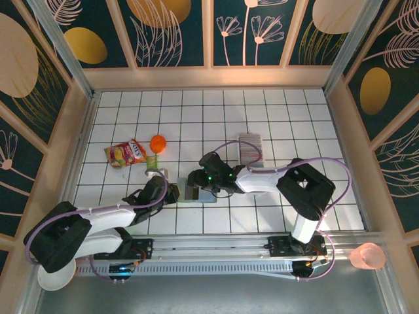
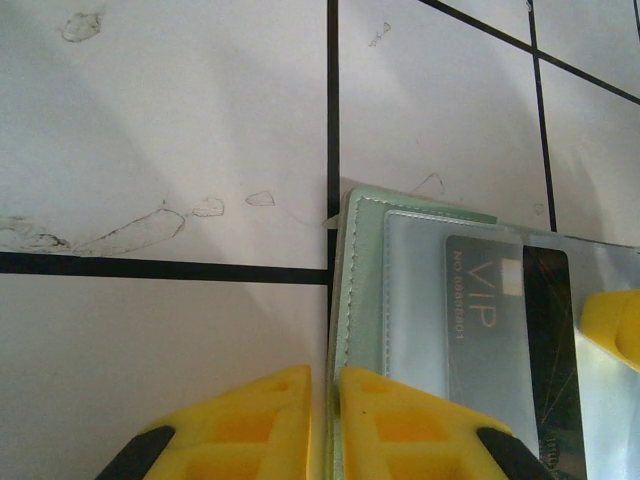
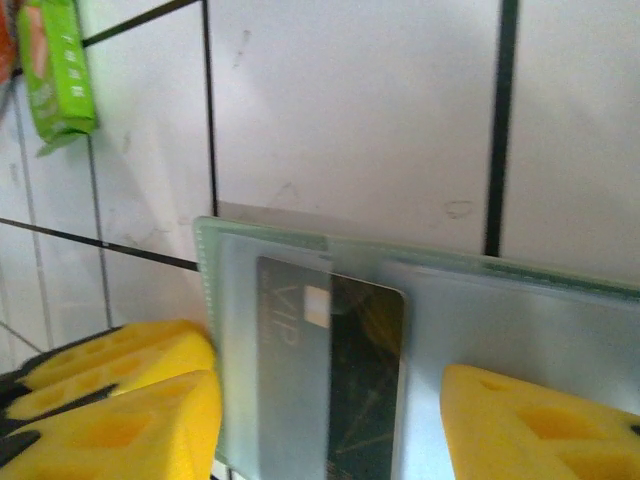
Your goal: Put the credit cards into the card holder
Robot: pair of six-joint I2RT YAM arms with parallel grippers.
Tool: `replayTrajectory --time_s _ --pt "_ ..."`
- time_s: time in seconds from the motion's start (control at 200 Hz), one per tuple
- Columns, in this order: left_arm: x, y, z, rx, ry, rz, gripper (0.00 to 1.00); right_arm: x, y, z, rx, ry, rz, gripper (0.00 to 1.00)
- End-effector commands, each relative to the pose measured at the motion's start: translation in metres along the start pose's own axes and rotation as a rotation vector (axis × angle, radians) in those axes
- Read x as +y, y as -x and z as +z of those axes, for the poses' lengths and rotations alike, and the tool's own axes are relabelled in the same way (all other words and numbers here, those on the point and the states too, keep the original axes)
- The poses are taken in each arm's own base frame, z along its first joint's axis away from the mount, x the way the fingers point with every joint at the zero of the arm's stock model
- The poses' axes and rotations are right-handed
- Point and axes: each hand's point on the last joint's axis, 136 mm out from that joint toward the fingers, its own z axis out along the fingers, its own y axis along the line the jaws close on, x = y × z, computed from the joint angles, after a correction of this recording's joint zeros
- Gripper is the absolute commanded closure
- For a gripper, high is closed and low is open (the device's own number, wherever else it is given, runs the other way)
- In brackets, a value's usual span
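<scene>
The sage-green card holder [image 1: 198, 193] lies open on the white tiles, its bluish-grey inside up [image 2: 365, 290] [image 3: 520, 310]. A dark VIP credit card [image 2: 490, 330] [image 3: 340, 370] sits partly under its clear sleeve. My left gripper [image 1: 174, 193] [image 2: 325, 420] is shut on the holder's left edge, which runs between the yellow fingers. My right gripper [image 1: 196, 178] [image 3: 330, 430] stands open over the holder, its fingers either side of the card and apart from it. More credit cards [image 1: 250, 148] stand as a striped row behind the right arm.
A snack bag [image 1: 124, 154], an orange ball [image 1: 158, 142] and a small green packet [image 1: 152, 161] [image 3: 58, 70] lie left of the holder. A pink cup [image 1: 366, 256] and a white bowl [image 1: 55, 278] sit at the near edge. Wooden walls enclose the table.
</scene>
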Motion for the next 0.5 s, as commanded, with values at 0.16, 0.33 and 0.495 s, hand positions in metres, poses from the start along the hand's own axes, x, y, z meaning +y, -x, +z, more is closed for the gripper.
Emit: replayTrajectory --time_s 0.16,0.33,0.495 --pt "0.009 -0.034 0.002 0.139 -0.006 -0.023 0.86 -0.01 -0.003 -0.004 0.008 -0.069 -0.042 0.65" --pt "0.003 -0.039 0.002 0.163 -0.048 -0.026 0.87 -0.006 -0.006 -0.002 0.016 -0.074 -0.062 0.75" --pt "-0.002 -0.041 0.003 0.183 -0.073 -0.03 0.86 -0.006 -0.01 0.003 0.035 -0.086 -0.069 0.8"
